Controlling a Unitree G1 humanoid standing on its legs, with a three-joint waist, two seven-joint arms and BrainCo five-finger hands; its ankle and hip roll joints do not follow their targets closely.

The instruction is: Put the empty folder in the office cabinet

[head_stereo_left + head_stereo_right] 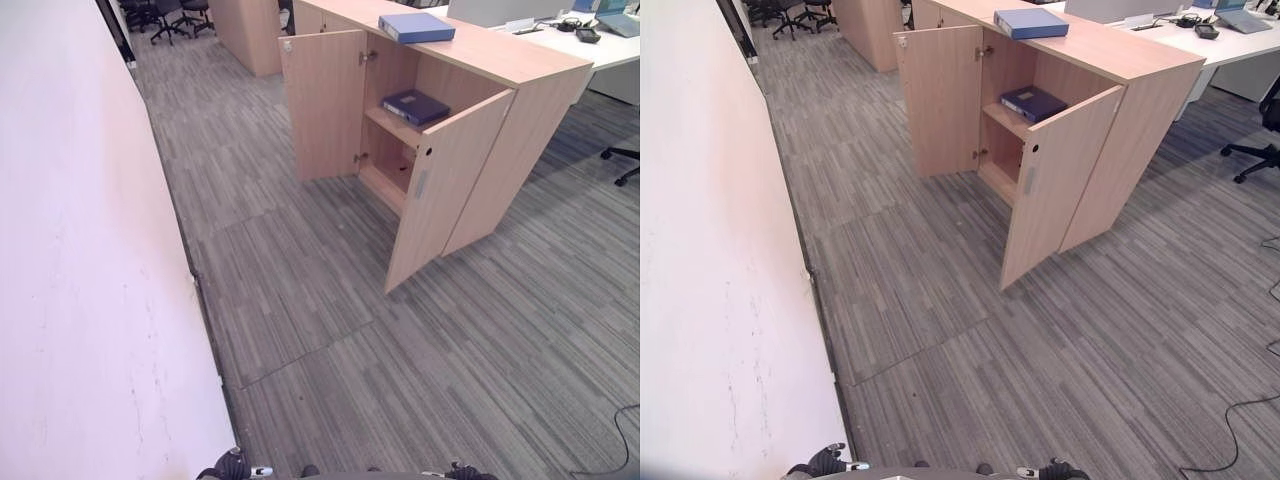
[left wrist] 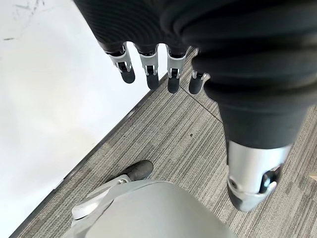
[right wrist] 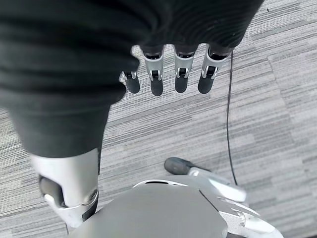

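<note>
A: Where is the folder you are after?
B: You have a light blue folder (image 1: pixel 416 27) lying flat on top of the cabinet (image 1: pixel 520 62), in the upper middle of the frame. A second, darker blue folder (image 1: pixel 415 106) lies on the shelf (image 1: pixel 385 122) inside, between the two open doors.
A: And your hands?
B: Your left hand (image 2: pixel 148 64) hangs over the grey carpet (image 1: pixel 330 300) beside the white wall (image 1: pixel 80 250), fingers (image 2: pixel 150 74) straight and released, grasping nothing. Your right hand (image 3: pixel 168 74) hangs over the carpet too, its fingers (image 3: pixel 181 79) also loose and empty.
A: Anything else up there?
B: A white worktop (image 1: pixel 600 45) sits just beyond the cabinet in the upper right, and office chairs (image 1: pixel 165 15) stand in the upper left, well apart.
</note>
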